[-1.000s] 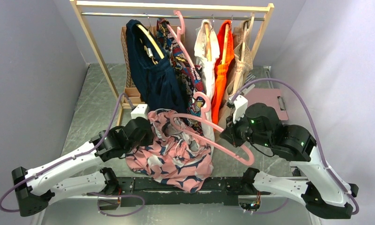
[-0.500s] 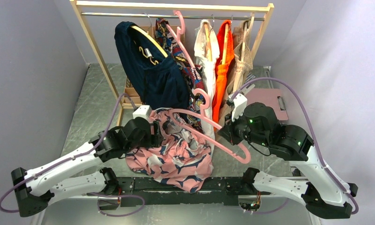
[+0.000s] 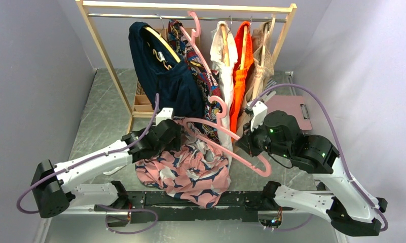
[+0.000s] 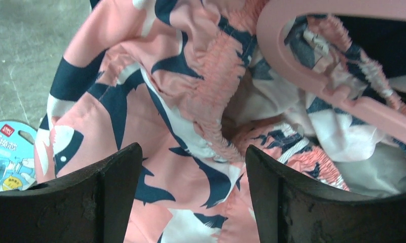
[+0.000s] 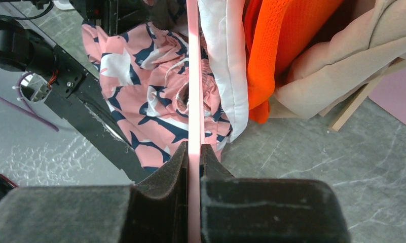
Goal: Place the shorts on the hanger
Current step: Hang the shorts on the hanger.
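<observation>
The pink shorts (image 3: 190,169) with navy and white print lie bunched between the two arms, their gathered waistband (image 4: 216,66) turned up. The pale-pink hanger (image 3: 211,129) slants across them, hook (image 3: 222,109) upward. Its rounded left end (image 4: 271,35) sits at the waistband opening. My right gripper (image 3: 247,144) is shut on the hanger's right arm, which shows as a thin pink bar (image 5: 193,76) clamped between the fingers (image 5: 194,149). My left gripper (image 4: 193,149) hovers open just above the shorts (image 4: 140,116), at their left edge (image 3: 176,135), with only fabric below.
Just behind stands a wooden clothes rack (image 3: 104,55) hung with a navy garment (image 3: 162,81), a patterned one (image 3: 198,66), and white (image 3: 226,55), orange (image 3: 242,66) and beige (image 3: 261,66) clothes. A purple clipboard (image 3: 289,111) lies at right. A blue packet (image 4: 5,157) lies by the shorts.
My left gripper has opened, letting go of the shorts, and the left arm has reached forward and to the right. The navy garment has swung left. The right gripper still holds the hanger.
</observation>
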Robot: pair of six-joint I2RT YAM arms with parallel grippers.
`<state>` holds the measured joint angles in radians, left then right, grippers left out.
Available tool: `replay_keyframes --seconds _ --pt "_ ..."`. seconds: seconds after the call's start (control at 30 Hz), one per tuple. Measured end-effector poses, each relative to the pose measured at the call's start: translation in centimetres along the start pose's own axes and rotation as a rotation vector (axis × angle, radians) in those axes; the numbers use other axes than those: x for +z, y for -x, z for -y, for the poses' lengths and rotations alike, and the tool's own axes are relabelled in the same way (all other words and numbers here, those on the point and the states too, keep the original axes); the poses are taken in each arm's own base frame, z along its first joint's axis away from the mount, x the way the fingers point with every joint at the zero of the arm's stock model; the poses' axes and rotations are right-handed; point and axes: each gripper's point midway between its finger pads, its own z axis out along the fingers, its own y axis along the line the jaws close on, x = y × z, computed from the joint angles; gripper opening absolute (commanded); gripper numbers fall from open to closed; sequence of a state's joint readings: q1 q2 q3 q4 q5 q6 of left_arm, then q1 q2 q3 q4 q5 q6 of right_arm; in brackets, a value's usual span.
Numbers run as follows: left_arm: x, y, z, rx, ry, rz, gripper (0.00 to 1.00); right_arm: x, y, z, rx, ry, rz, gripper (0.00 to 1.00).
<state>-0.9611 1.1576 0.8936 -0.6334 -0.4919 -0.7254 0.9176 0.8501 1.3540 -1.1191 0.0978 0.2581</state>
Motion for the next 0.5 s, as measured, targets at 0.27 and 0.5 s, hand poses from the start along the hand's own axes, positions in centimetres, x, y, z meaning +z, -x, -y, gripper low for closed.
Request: replay_keyframes --seconds 0.27,0.5 --pt "1.7 2.0 -0.9 -0.043 0.033 0.044 0.73 0.0 0.0 0.0 0.0 0.001 0.001 0.0" --pt "3.3 1.8 -1.0 -0.028 0.051 0.028 0.36 -0.1 0.0 -0.1 0.0 0.005 0.001 0.0"
